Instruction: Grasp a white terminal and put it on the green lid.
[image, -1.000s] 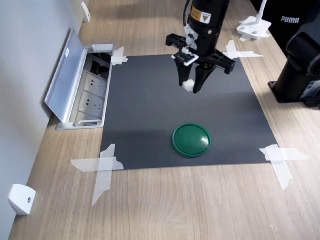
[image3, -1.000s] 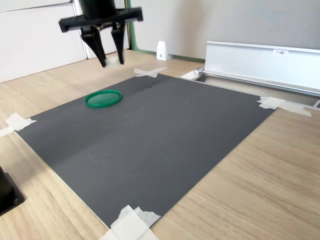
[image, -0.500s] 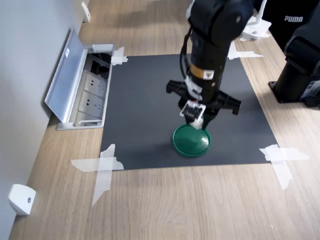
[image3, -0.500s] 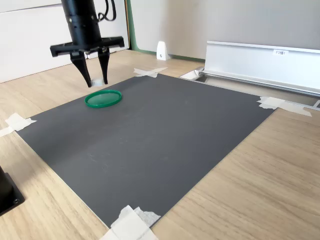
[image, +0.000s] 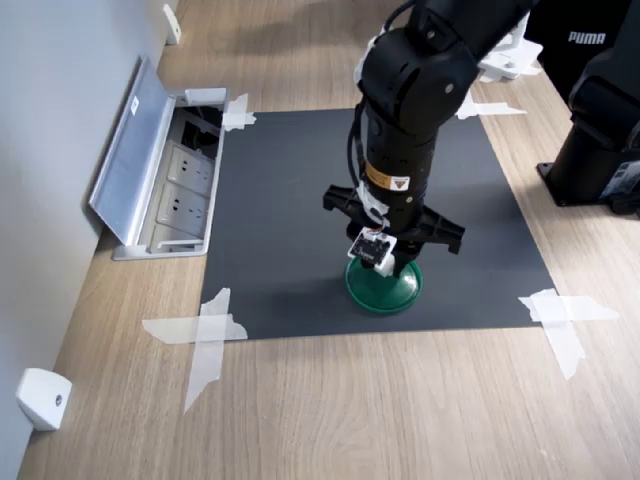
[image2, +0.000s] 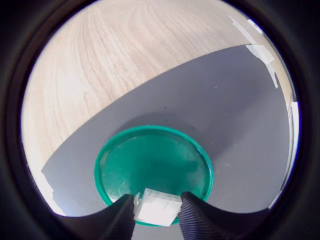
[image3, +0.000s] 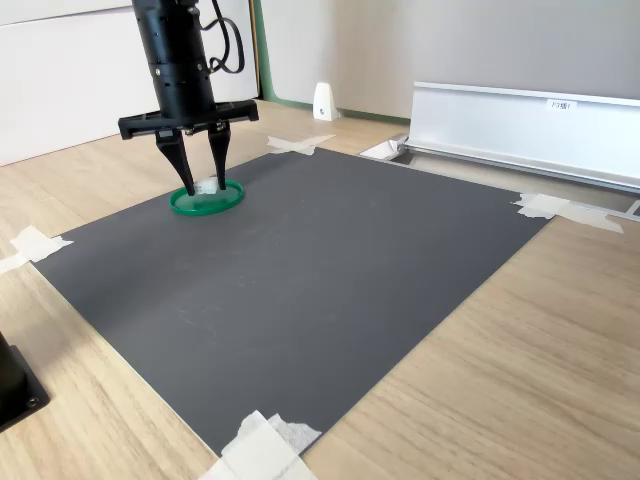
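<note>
Dark mat (image3: 330, 280); wrist view shows pincer (image2: 156, 210) clamping white terminal (image2: 156, 206) over green lid (image2: 150, 160).

In the first exterior view the arm's wrist covers the far part of the green lid (image: 384, 288) and hides the white terminal and the pincer's tips partly. In the wrist view the pincer (image2: 156, 218) runs off the picture's edge, the white terminal (image2: 156, 207) covers a bit of the lid's rim, and whether it touches the lid cannot be told. In the second exterior view the terminal (image3: 207, 186) is a tiny blurred speck.
</note>
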